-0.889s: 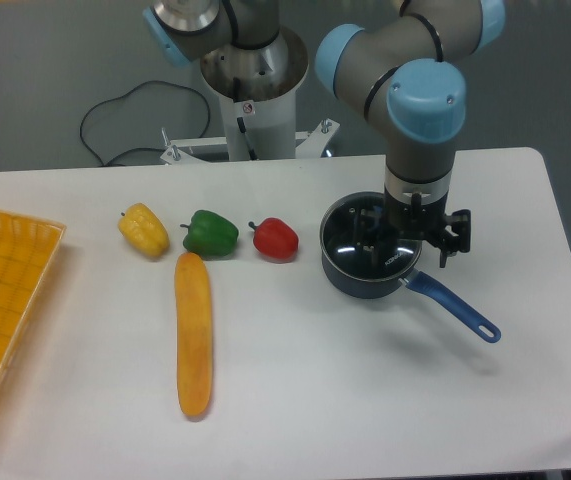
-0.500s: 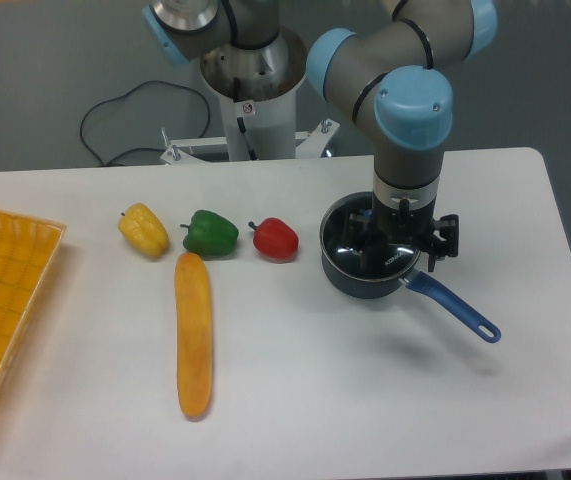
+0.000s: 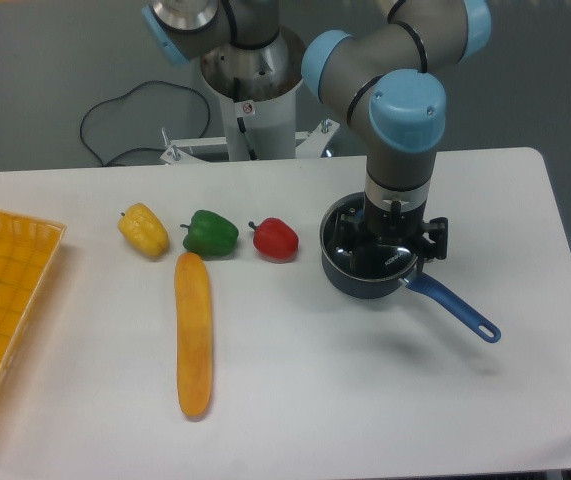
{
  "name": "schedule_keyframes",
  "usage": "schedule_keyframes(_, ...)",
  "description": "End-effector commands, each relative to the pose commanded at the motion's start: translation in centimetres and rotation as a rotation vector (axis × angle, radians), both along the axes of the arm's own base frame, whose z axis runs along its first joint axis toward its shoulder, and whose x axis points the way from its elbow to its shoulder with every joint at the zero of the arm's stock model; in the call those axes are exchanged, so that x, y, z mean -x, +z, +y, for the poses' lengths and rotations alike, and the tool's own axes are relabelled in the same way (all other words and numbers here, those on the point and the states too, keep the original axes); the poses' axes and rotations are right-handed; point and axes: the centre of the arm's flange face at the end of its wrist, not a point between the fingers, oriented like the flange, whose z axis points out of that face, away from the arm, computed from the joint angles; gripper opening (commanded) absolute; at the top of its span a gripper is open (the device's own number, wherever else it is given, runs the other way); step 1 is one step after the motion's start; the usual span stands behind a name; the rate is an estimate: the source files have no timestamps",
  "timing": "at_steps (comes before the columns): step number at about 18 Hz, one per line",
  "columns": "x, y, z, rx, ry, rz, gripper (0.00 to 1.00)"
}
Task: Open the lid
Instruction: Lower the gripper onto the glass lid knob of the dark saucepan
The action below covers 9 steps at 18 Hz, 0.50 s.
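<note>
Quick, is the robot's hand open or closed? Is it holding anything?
Hand: right above the lid on the saucepan. It is open; no grip shows.

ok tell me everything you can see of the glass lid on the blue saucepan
The round transparent glass lid lies flat on the dark blue saucepan, about as wide as the pan, so it is not yet lifted. Its glass looks dark and carries small light reflections. Only its left and front parts show; the black two-finger gripper hangs directly above the middle and hides the centre knob. The fingers do not touch the knob. The pan stands on the white table, right of a red pepper.
</note>
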Motion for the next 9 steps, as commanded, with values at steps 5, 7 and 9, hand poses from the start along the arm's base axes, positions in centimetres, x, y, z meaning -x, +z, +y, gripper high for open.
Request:
schedule_keyframes(5, 0.1, -1.1, -2.1, -0.045, 0.035, -0.022, 1.0)
schedule_keyframes(7, 0.3, -1.0, -2.3, -0.065, 0.045, -0.031, 1.0)
schedule_keyframes(9, 0.0, -0.7, -2.3, -0.066, 0.047, -0.027, 1.0)
